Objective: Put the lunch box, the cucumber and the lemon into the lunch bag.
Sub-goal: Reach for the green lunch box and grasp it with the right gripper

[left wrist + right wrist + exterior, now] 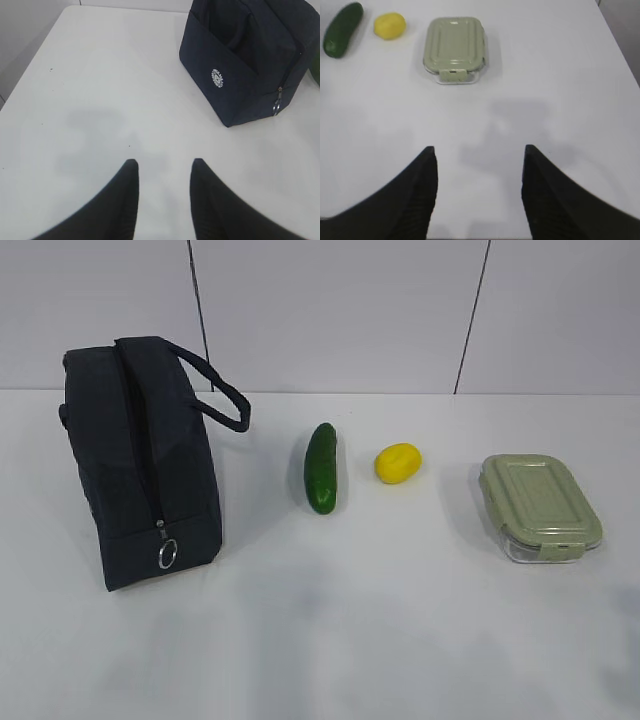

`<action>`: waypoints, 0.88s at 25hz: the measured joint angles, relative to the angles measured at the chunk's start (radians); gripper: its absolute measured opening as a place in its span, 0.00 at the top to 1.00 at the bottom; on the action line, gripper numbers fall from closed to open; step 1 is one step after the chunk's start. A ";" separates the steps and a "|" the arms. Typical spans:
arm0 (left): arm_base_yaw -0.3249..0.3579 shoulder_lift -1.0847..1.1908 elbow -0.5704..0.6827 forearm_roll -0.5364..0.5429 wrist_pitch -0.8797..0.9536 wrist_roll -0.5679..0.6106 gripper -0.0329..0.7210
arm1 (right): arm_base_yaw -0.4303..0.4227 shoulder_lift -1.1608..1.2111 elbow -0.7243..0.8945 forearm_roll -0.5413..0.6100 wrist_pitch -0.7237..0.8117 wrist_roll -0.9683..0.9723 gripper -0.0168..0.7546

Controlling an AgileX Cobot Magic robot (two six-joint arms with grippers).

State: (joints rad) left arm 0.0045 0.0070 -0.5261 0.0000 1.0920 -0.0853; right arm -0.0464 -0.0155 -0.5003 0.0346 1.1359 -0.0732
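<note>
No item has yet been placed in the lunch bag (140, 460), which stands unzipped on the counter (400, 640); the task is judged to be at its very start. The left pincer (162, 167) is seen with its jaws moderately apart and empty, above bare counter, with the bag ahead of it and to its right. The right pincer (477, 152) is likewise held wider apart, clamped on nothing, with the lunch box (455, 47) ahead of it and slightly to its left, the lemon (389, 25) farther left, and the cucumber (341, 29) farthest left.

The bag's zipper is already open: its silver ring pull (276, 107) hangs at the lower end of the zipper line on the end panel that faces the left pincer's side, so a reach toward it is probably not called for.

The cucumber's long axis is laid roughly away from the right pincer, leaning a little to the right at its far end. The lunch box's long axis runs likewise, with its latch tab on the near short side. The lemon's long axis lies roughly crosswise.
</note>
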 joint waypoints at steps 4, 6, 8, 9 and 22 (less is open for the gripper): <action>0.000 0.000 0.000 0.000 0.000 0.000 0.64 | 0.000 0.000 -0.031 0.055 -0.093 0.062 0.41; 0.000 0.000 0.000 0.000 0.000 0.000 0.64 | 0.000 0.003 -0.038 0.066 -0.156 0.088 0.41; 0.000 0.000 0.000 0.000 0.002 0.000 0.64 | 0.000 0.042 -0.038 0.078 -0.214 0.100 0.41; 0.000 0.000 0.000 0.000 0.002 0.000 0.64 | 0.000 0.067 -0.038 0.091 -0.242 0.103 0.41; 0.000 0.000 0.000 0.000 0.002 0.000 0.64 | 0.000 0.625 -0.218 0.362 -0.451 0.120 0.41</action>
State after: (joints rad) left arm 0.0045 0.0070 -0.5261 0.0000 1.0937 -0.0853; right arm -0.0464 0.6096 -0.7185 0.3967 0.6846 0.0466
